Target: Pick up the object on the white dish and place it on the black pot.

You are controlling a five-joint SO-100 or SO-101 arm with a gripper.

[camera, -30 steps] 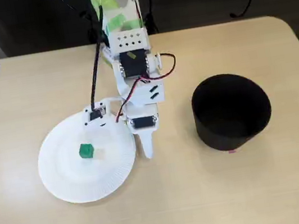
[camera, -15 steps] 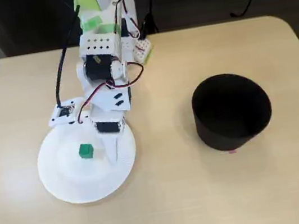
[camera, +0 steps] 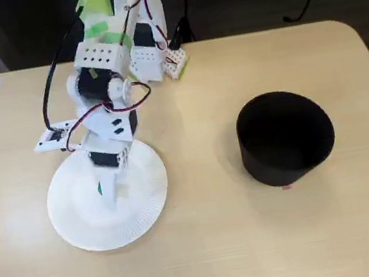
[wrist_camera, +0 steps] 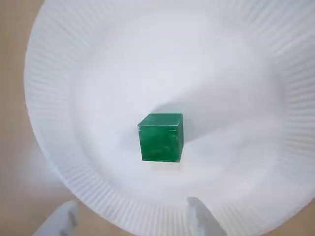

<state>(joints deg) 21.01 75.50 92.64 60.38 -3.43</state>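
The tool (wrist_camera: 130, 221) is seen spread apart in the wrist view, both fingertips blurred at the lower edge, nothing held between them. The green cube (wrist_camera: 161, 137) is sitting flat near the middle of the white dish (wrist_camera: 54, 123), clear of the fingertips. In the fixed view the arm is positioned over the dish, which hides most of the cube; only a green sliver (camera: 99, 188) is seen. The black pot (camera: 285, 136) stands well apart, to the right on the tabletop (camera: 210, 254).

Step in hand is judged to be the descent for grasp. The cube should be centred between the fingertips, faces squared to them, before closing. The thin dish may be shifted if pressed at its ribbed rim.
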